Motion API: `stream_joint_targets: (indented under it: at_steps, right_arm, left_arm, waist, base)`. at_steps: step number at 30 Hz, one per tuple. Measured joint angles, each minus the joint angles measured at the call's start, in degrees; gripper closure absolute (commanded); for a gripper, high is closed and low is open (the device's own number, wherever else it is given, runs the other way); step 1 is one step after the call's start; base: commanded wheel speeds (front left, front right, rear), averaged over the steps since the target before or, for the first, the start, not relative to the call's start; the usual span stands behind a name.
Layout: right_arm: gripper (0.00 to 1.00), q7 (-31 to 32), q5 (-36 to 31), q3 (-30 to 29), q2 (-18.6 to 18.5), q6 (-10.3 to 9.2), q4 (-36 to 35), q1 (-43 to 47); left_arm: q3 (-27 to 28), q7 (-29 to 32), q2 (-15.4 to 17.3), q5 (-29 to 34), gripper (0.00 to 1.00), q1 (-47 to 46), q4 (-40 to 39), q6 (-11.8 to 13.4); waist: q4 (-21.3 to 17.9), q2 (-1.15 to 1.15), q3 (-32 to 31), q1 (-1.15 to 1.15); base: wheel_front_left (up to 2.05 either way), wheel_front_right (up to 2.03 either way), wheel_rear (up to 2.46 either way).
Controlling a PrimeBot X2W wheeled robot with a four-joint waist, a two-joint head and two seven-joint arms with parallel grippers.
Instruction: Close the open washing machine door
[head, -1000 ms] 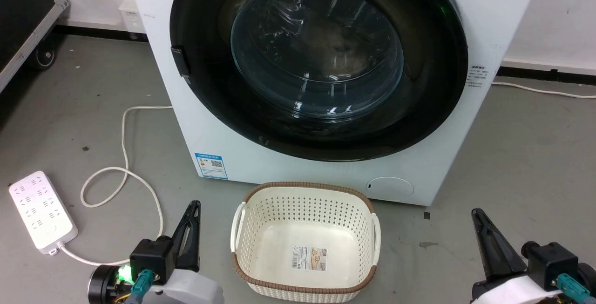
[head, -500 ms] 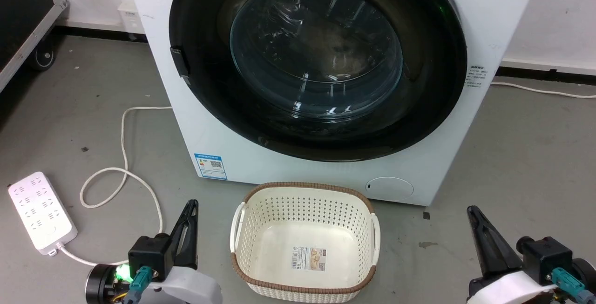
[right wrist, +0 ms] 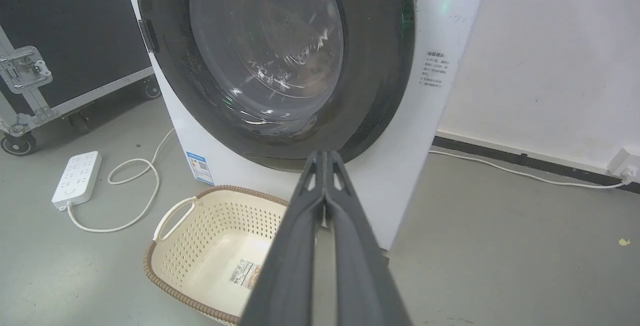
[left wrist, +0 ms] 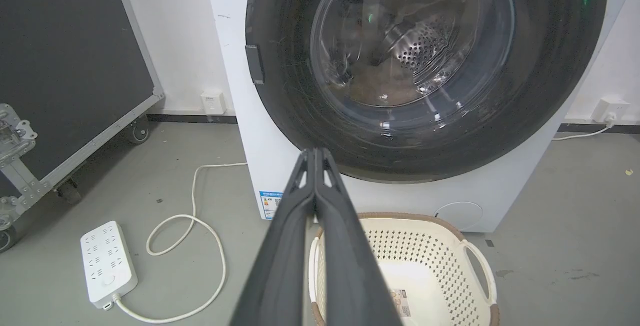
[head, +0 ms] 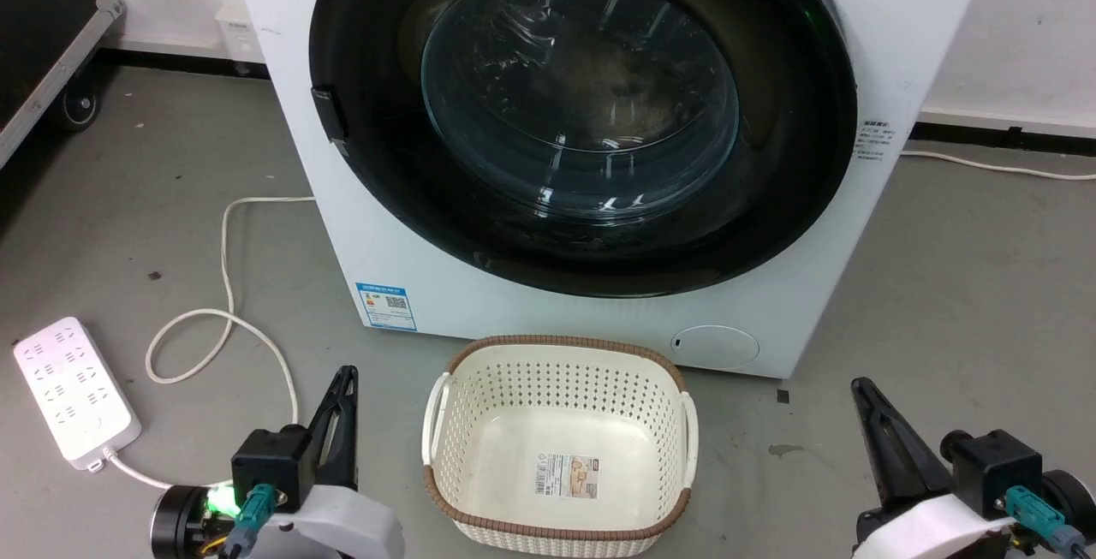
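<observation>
Washing machine door [head: 582, 114] flush on washer [head: 445, 285], 12 o'clock. Left gripper [head: 345, 375] at 7, right gripper [head: 859, 385] at 5, both clenched; basket [head: 561, 347] between, blocking 6.

Bright, even light, soft shadows, white glints on the washing machine door [head: 582, 157]

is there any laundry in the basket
No, the basket holds nothing but a paper label stuck on its floor.
</observation>
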Motion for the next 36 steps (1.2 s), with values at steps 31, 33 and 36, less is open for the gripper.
stream_joint_targets:
  at_steps: [31, 33, 36]
  right_arm:
    - [1.00, 3.86, -1.01, 1.29, 0.19, 0.00, -1.04, -0.94]
    - [1.00, 4.05, -1.02, 1.38, 0.20, 0.00, -1.13, -0.94]
    - [1.00, 4.43, -1.03, 1.53, 0.22, 0.00, -1.25, -0.96]
  left_arm:
    - [1.62, 3.67, -0.31, 1.51, 1.00, 0.00, -1.60, 0.51]
    - [1.72, 4.08, -0.33, 1.55, 1.00, 0.00, -1.76, 0.51]
    - [1.90, 4.41, -0.36, 1.60, 1.00, 0.00, -1.86, 0.51]
  waist:
    - [-0.27, 0.00, -0.09, 0.00]
    - [-0.29, 0.00, -0.10, 0.00]
    - [-0.32, 0.00, -0.11, 0.00]
  base:
    - [0.00, 0.00, 0.00]
    - [0.00, 0.00, 0.00]
    - [0.00, 0.00, 0.00]
